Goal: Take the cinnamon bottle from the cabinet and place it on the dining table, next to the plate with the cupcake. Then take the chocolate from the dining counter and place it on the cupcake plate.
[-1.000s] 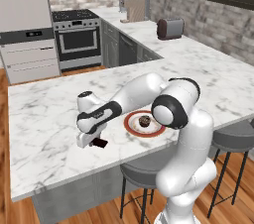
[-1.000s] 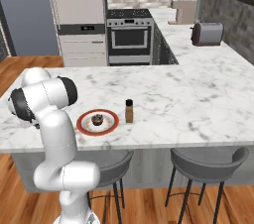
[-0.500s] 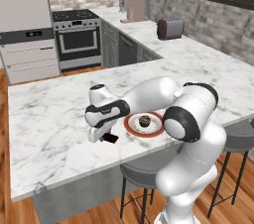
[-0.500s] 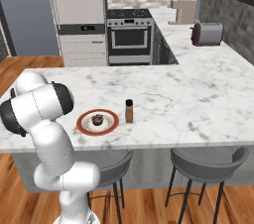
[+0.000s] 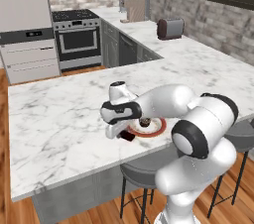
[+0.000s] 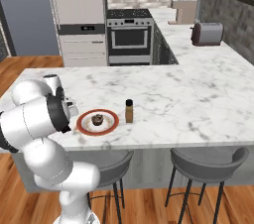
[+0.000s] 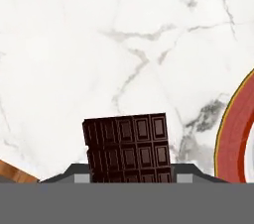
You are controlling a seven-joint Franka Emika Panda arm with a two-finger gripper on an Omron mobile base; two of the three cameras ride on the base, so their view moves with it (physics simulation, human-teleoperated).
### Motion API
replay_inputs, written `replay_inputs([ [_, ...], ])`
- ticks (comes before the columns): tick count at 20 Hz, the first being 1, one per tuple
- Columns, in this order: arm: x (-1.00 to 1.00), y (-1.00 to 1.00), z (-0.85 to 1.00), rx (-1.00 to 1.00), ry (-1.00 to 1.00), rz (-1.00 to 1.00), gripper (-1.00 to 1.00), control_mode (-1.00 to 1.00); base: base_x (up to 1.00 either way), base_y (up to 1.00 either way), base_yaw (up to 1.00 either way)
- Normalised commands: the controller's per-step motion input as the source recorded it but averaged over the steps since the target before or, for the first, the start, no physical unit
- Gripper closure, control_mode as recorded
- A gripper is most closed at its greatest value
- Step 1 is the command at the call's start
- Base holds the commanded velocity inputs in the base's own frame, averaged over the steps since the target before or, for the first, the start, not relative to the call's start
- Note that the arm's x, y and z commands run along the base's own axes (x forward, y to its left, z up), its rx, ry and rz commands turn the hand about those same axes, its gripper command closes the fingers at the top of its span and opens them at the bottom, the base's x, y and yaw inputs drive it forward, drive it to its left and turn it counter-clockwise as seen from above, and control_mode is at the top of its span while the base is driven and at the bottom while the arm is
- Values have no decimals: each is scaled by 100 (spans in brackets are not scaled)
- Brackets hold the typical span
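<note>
Marble dining counter (image 5: 59, 119) (gripper (image 5: 124, 135) clamping chocolate (image 7: 128, 147))

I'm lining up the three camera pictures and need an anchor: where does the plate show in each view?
Left base view: plate at centre, partly behind the arm, cupcake on it.
Right base view: plate left of centre, near the table's front edge, bottle to its right.
Hand view: red rim at the right edge, beside the chocolate.
Shared landmark: the plate's red rim.

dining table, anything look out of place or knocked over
Nothing stands out. The cinnamon bottle stands upright beside the plate, the cupcake sits on it, and the gripper holds the chocolate just short of the rim.
</note>
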Motion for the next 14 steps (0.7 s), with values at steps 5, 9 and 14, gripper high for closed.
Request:
replay_inputs([
  [5, 5, -57, 21, 0, 0, -13, 100, -100, 0, 0, 0],
  [9, 20, -44, 24, 0, 0, -18, 100, -100, 0, 0, 0],
  [14, 31, -34, 10, 0, 0, -12, 100, -100, 0, 0, 0],
])
